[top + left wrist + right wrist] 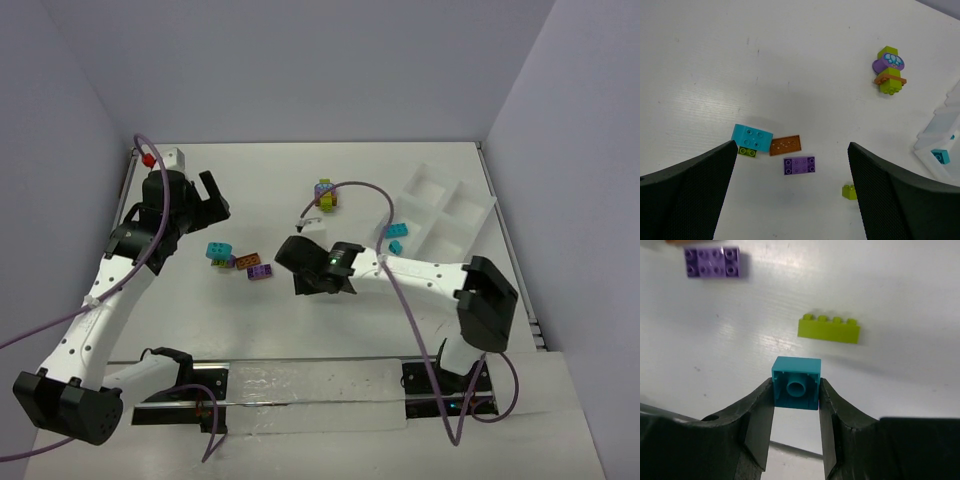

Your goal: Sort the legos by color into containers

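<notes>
My right gripper (796, 390) is shut on a small cyan lego (796, 384), both fingers pressed to its sides and its hollow underside facing the camera. In the top view this gripper (300, 262) sits low at mid-table and hides that brick. Just beyond lie a lime lego (828, 330) and a purple lego (713, 262). My left gripper (205, 205) hangs open above the table with nothing between its fingers. Below it lie a cyan lego (752, 137), an orange plate (785, 145), the purple lego (799, 165) and a small lime lego (850, 191). The white divided tray (445, 215) of containers stands at the right.
A stacked clump of lime, purple and orange bricks (325, 195) stands at the table's middle back. Two cyan bricks (397, 230) lie in the tray's left compartments. Something small and red shows in the far left corner. Walls close in on three sides.
</notes>
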Available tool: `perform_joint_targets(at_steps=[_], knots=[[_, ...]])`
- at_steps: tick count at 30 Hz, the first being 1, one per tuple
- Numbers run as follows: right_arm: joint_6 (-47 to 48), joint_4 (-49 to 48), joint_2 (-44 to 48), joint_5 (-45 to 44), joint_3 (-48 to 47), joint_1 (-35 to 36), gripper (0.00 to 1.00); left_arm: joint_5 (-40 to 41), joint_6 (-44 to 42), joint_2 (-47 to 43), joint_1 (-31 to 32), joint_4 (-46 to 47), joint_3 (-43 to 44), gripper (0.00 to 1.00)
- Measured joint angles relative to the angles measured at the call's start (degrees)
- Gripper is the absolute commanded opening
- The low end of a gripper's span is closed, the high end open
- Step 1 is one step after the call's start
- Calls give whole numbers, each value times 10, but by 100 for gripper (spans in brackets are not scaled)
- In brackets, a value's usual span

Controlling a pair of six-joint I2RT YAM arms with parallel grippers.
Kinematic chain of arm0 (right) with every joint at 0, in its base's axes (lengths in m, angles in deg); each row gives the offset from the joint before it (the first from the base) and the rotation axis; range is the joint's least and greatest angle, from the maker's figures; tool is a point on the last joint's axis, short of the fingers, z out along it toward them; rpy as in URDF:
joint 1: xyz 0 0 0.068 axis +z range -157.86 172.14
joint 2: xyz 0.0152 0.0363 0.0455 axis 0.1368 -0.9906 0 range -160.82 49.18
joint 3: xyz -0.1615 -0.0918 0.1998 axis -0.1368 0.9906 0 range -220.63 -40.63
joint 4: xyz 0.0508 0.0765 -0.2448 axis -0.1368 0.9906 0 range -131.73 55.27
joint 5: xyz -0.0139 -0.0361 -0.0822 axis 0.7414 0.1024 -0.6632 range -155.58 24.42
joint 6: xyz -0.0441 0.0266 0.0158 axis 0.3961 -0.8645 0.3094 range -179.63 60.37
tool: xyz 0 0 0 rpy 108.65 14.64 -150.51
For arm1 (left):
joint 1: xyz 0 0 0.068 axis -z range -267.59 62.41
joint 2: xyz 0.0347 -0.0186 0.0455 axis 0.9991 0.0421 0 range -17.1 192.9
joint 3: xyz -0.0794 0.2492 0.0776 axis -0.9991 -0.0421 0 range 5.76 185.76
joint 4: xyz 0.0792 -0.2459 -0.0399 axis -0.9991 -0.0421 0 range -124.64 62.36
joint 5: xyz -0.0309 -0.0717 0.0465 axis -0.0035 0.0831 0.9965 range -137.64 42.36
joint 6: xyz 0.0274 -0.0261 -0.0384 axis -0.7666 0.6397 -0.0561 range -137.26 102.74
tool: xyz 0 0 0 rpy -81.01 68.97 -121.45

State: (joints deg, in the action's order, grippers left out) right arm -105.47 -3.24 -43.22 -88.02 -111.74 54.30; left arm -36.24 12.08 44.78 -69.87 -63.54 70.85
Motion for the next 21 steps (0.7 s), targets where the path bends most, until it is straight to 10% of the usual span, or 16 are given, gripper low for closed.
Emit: perform_joint_targets(at_steps=[21], knots=[[118, -84, 150, 22, 98, -445, 35, 3, -2, 41, 0, 4, 2, 99]])
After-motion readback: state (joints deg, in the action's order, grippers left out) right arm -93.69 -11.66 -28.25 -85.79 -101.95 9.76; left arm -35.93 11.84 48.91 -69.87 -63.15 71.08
